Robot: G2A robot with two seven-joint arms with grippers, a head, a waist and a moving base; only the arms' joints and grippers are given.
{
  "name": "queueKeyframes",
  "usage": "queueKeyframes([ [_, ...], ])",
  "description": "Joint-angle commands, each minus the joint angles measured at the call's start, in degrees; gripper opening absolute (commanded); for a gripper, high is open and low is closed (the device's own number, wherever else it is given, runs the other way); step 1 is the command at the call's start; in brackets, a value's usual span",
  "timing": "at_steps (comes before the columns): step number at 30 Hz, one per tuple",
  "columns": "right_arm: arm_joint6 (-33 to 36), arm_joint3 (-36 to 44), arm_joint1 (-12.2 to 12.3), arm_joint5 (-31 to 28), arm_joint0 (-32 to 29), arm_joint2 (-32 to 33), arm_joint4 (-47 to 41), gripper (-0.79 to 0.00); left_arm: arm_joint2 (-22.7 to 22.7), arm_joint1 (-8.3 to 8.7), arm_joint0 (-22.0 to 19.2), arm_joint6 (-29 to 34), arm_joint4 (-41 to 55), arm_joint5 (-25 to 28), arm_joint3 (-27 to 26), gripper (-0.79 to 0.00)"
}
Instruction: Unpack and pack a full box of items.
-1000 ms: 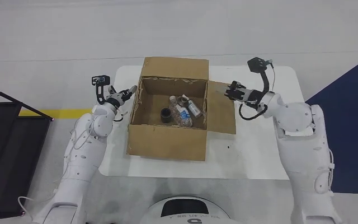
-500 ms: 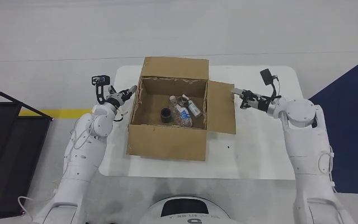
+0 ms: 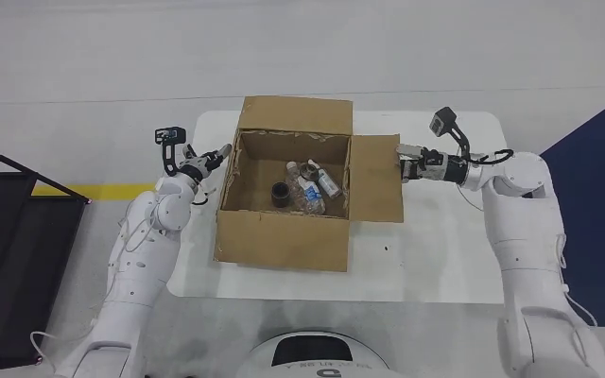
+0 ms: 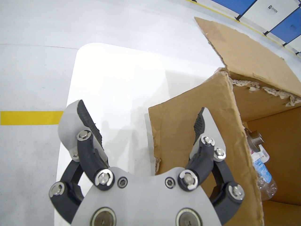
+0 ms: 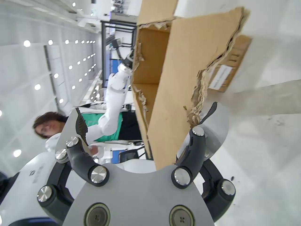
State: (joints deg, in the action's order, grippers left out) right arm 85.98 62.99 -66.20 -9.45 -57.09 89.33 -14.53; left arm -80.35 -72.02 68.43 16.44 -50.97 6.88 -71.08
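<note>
Nearest you, the cardboard box (image 3: pixel 288 189) stands open on the white worktop (image 3: pixel 435 255), closer to the left edge than to the right. Its near flap (image 3: pixel 282 242) is folded outward toward the near edge. On the box floor lies a black round container (image 3: pixel 281 196). Just beside it, toward the right, a few clear plastic bottles (image 3: pixel 310 197) lie bunched together.

Level with the box's far half, your left pincer (image 3: pixel 225 151) hovers at the left flap (image 3: pixel 230 176), which hangs down along the outside of the box. Its fingers are spread wide. In the left wrist view the flap's torn edge sits between them, and you cannot tell whether either pad touches the cardboard.

On the opposite side, your right pincer (image 3: pixel 399 163) sits at the outer edge of the right flap (image 3: pixel 375 180), which leans out toward the right edge of the worktop. These fingers are also spread. In the right wrist view the flap passes between them, one finger on the worktop side and one on the box side, and nothing is pinched.

Farthest away, the far flap (image 3: pixel 296 114) lies opened out toward the far edge.
</note>
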Motion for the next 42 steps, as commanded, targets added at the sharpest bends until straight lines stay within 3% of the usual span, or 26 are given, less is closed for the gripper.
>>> queueKeyframes([
  [1,2.0,-1.5,0.1,-0.1,1.0,-0.4,-3.4,0.000,0.0,0.00,0.0,0.0,0.0,0.0,0.0,0.000],
  [8,-0.1,2.0,0.2,-0.4,1.7,-2.8,-4.2,0.000,0.0,0.00,0.0,0.0,0.0,0.0,0.0,0.000],
  [18,-10.0,20.5,0.5,1.2,-3.8,-5.5,-1.2,0.000,0.0,0.00,0.0,0.0,0.0,0.0,0.0,0.000],
  [26,-17.4,31.0,0.4,4.3,-5.3,-12.8,10.5,0.000,0.0,0.00,0.0,0.0,0.0,0.0,0.0,0.000],
  [38,-23.6,28.3,-0.9,10.7,1.1,-25.7,22.7,0.000,0.0,0.00,0.0,0.0,0.0,0.0,0.0,0.000],
  [42,-21.0,25.3,-1.7,15.5,5.5,-31.7,29.2,0.000,0.0,0.00,0.0,0.0,0.0,0.0,0.0,0.000],
])
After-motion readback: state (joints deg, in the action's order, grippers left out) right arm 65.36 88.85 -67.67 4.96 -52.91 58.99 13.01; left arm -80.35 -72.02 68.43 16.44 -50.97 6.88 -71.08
